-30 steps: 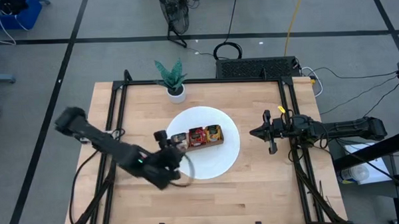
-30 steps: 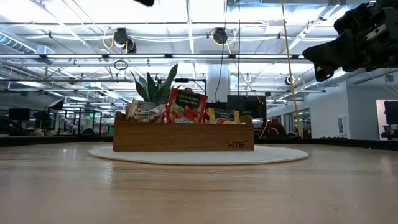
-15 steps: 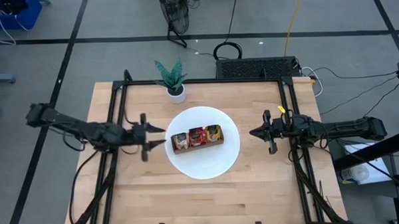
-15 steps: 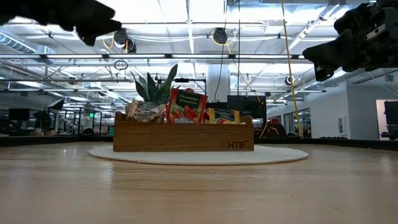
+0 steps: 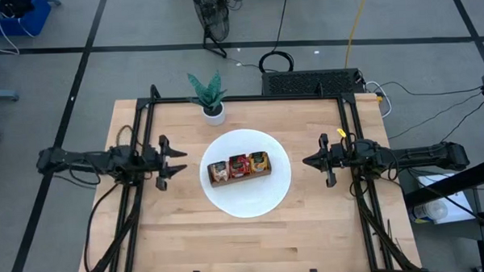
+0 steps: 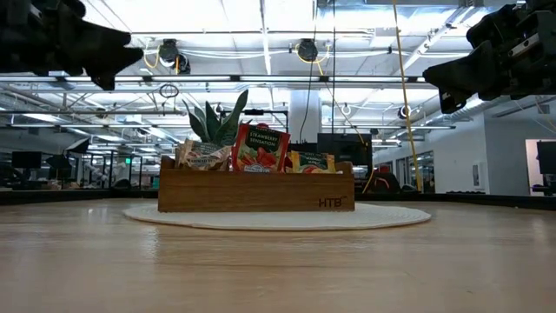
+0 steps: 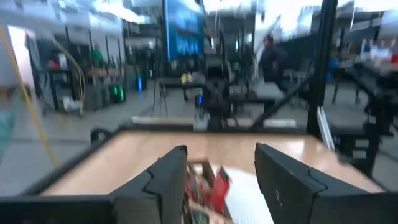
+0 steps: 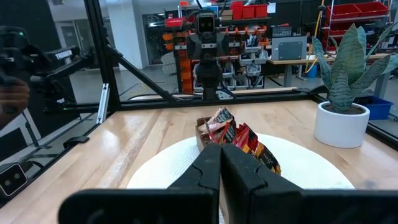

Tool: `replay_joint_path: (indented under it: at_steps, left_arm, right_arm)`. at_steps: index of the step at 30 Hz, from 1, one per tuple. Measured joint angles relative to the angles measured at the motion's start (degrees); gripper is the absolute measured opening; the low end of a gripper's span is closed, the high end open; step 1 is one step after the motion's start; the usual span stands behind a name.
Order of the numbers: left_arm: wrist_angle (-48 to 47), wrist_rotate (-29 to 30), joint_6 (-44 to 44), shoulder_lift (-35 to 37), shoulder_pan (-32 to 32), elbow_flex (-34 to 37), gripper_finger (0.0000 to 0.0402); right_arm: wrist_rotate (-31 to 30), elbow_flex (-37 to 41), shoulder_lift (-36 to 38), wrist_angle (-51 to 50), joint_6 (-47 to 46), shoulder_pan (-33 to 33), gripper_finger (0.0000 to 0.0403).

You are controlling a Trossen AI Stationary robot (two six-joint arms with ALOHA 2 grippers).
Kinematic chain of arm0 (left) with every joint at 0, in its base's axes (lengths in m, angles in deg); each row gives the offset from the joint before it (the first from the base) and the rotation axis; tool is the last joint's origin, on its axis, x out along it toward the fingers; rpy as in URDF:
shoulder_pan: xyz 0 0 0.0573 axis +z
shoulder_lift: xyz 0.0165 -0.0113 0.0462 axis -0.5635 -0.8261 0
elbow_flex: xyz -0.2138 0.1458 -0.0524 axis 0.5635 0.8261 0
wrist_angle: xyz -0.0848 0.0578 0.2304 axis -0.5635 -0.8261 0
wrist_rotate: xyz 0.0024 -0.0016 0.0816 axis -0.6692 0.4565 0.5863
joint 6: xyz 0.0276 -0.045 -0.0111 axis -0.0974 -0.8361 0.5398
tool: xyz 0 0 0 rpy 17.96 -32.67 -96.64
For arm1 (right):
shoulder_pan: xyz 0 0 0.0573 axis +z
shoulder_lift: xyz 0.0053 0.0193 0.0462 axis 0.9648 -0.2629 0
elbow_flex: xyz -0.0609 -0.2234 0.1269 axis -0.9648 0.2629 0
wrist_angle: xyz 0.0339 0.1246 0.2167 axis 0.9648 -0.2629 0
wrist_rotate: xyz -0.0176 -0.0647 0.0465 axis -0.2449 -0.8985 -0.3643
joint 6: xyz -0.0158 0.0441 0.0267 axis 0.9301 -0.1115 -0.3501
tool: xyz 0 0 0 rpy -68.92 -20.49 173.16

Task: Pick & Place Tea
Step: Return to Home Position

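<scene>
From above, my left gripper [image 5: 178, 162] hangs over the left side of the table [image 5: 310, 230], near the white plate [image 5: 252, 202] but apart from it, and my right gripper [image 5: 306, 160] hangs just off the plate's right edge. Both point inward at the wooden tray [image 5: 242, 179] in the middle of the plate. This view shows how the tea [image 5: 240, 165] is sorted: beige sachets in the left compartment, red in the middle, orange-yellow in the right. The level view across the table hides the dividers. It shows instead the sachets [image 6: 259, 146] standing upright above the tray's front wall [image 6: 256, 193], and both my grippers [image 6: 122, 54] [image 6: 434, 83] held high above the tabletop. The potted plant [image 6: 213, 122] rises behind the tray there, while from above it stands well apart, near the table's far edge. My left wrist camera shows my left fingers [image 7: 171, 177] about half open, the sachets [image 7: 208, 186] blurred in the gap beyond. My right wrist camera shows my right fingers [image 8: 208, 165] pressed together, with the tea [image 8: 236, 137] ahead.
</scene>
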Motion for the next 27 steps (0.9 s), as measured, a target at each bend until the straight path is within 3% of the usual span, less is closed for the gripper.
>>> replay_joint_path:
  at_steps: [6,9,16,27]
  left_arm:
    - [-5.3,-7.2,1.6,10.5,4.8,2.0,0.0191]
    - [-7.6,-8.6,1.3,12.0,6.4,2.9,0.0191]
    - [-12.0,-0.8,-1.2,10.4,8.8,3.4,0.0191]
    - [-11.6,-0.7,-0.9,9.3,9.0,3.4,0.0191]
  right_arm:
    - [0.0,0.0,0.0,0.0,0.0,0.0,0.0004]
    - [0.0,0.0,0.0,0.0,0.0,0.0,0.0004]
    - [0.0,0.0,0.0,0.0,0.0,0.0,0.0004]
    - [0.0,0.0,0.0,-0.1,0.0,0.0,0.0004]
